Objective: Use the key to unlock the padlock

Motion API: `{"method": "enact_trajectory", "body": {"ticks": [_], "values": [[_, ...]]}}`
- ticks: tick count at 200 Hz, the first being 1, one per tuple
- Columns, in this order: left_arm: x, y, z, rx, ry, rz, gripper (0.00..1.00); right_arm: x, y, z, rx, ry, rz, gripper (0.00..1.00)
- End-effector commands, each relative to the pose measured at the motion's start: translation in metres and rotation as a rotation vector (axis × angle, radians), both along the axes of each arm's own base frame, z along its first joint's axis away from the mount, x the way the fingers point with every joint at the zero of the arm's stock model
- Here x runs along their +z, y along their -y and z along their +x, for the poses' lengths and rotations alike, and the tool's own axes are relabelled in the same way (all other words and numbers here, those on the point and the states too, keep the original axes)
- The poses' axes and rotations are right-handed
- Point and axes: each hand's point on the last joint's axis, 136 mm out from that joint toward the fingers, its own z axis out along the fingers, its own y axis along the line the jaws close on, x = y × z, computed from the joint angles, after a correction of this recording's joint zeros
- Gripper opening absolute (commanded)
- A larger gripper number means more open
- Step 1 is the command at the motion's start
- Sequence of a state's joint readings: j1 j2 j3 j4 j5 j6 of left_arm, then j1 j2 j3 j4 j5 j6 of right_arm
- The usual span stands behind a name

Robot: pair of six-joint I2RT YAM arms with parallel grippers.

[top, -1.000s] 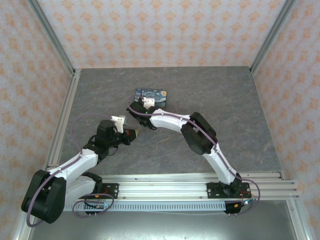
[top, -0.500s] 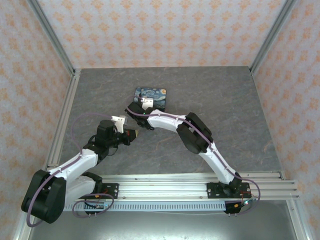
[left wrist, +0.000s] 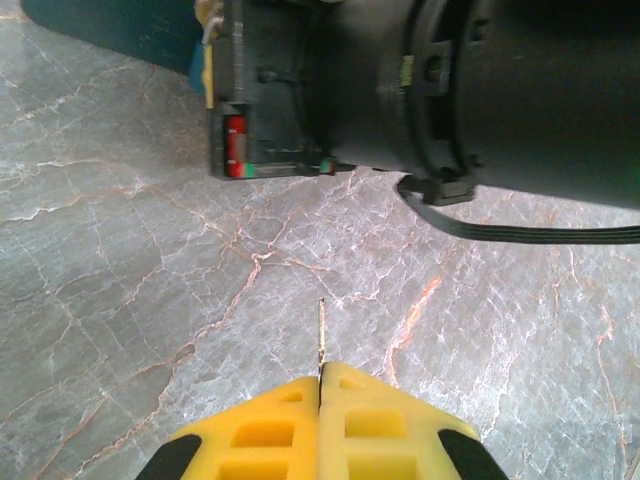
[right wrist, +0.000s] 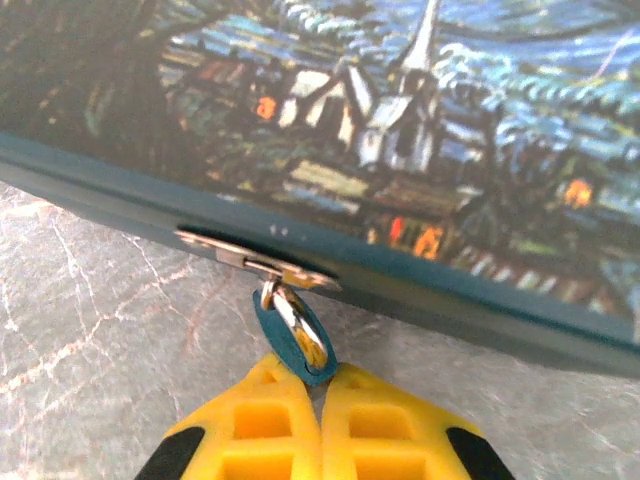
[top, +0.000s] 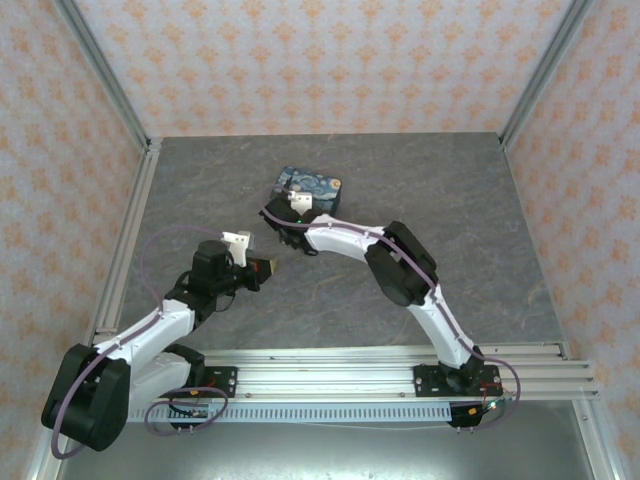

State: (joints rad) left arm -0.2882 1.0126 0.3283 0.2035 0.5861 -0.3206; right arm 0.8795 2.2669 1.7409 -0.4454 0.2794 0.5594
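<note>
Overhead and wrist views of a two-arm station on a grey marbled table [top: 480,200].

Nearest the bases, the left arm [top: 150,335] reaches forward and to the right. The left gripper [left wrist: 320,372] has its yellow fingers [left wrist: 265,430] pressed together, with no gap between them. They pinch a thin metal key [left wrist: 321,335], whose slim blade sticks straight out past the fingertips above the table surface. The key touches nothing else, and bare table lies between it and the objects beyond.

Just beyond the key, the dark wrist housing of the right arm [left wrist: 500,90] crosses the left wrist view. In the overhead view this arm bends from its base on the right side and extends leftward toward the middle of the table.

The right gripper [right wrist: 320,378] is also closed. The tips of its yellow fingers [right wrist: 380,430] meet on the lower end of the padlock [right wrist: 296,342], a small teal body with a silver shackle [right wrist: 290,318]. The padlock stands tilted, just above the table. Its shackle passes through a metal hasp [right wrist: 255,262] on the near edge of the box [right wrist: 400,150].

The box is rectangular with a teal rim, and its lid bears a painted night village scene. It lies flat near the centre of the table, directly beyond the padlock.

Farthest back, patterned orange walls [top: 320,60] with metal corner posts enclose the table.
</note>
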Motion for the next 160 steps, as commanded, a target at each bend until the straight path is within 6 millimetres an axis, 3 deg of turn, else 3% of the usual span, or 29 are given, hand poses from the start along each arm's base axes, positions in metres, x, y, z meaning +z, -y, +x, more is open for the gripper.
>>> {"method": "enact_trajectory", "body": {"ticks": [1,61,108,160], "values": [[-0.003,-0.005,-0.006,0.014,0.007,0.02,0.0,0.039,0.001,-0.006,0.035,0.027,0.102,0.0],[0.011,-0.003,-0.014,0.016,0.015,-0.037,0.0,0.072,0.019,-0.038,0.088,0.016,0.222,0.0],[0.021,0.011,-0.018,-0.029,0.017,-0.135,0.0,0.082,0.016,-0.067,0.137,-0.087,0.346,0.0],[0.019,0.028,-0.015,-0.057,-0.01,-0.191,0.0,0.092,0.021,-0.081,0.138,-0.164,0.463,0.0]]}}
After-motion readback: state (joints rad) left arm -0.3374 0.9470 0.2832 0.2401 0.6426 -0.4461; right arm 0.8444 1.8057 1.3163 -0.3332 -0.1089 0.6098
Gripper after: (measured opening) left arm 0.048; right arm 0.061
